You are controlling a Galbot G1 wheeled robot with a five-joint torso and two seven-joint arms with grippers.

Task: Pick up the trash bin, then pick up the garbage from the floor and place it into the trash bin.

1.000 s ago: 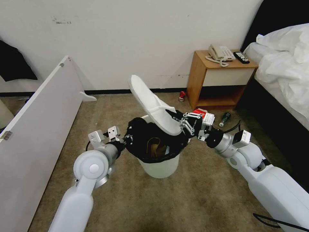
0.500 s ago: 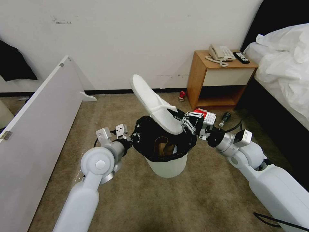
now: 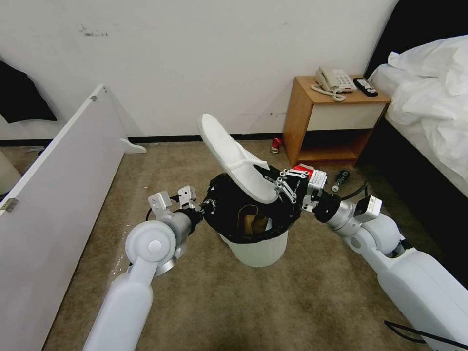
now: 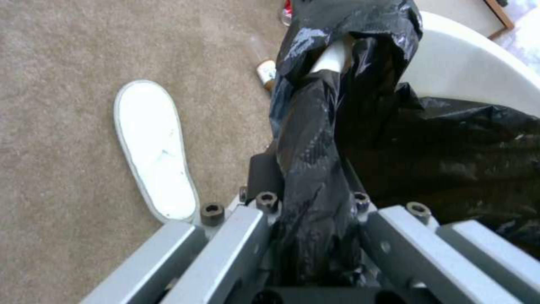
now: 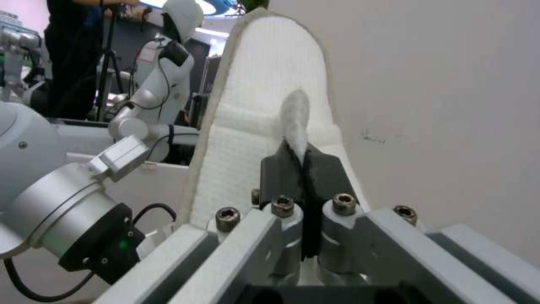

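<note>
On the head view I had the trash bin [image 3: 253, 248] up off the carpet [image 3: 273, 302], a round white bucket with a crinkled black bag [image 3: 229, 200] folded over its rim, and something brown showed down inside it. My left gripper [image 3: 204, 204] was at the bin's left rim, and my right gripper [image 3: 265, 176] sat at the far right rim, pinching a white slipper [image 3: 229, 151] whose long flat sole slanted up and away over the bin's mouth. Behind it I saw a red packet [image 3: 303, 169] and a small dark bottle [image 3: 340, 179] on the floor by the wooden nightstand [image 3: 331, 122], and a red can [image 3: 276, 145] near the wall. Over to the left wrist view: my jaws were clenched on a thick fold of the glossy black bag, the white bin wall [image 4: 472, 71] curved just beyond, and a second white slipper [image 4: 155, 147] lay sole-up on the carpet below. On the right wrist view my black fingertips [image 5: 284, 169] were pressed together on a thin fold of the quilted white slipper [image 5: 270, 97], which stood nearly upright in front of the pale wall [image 5: 450, 105].
</note>
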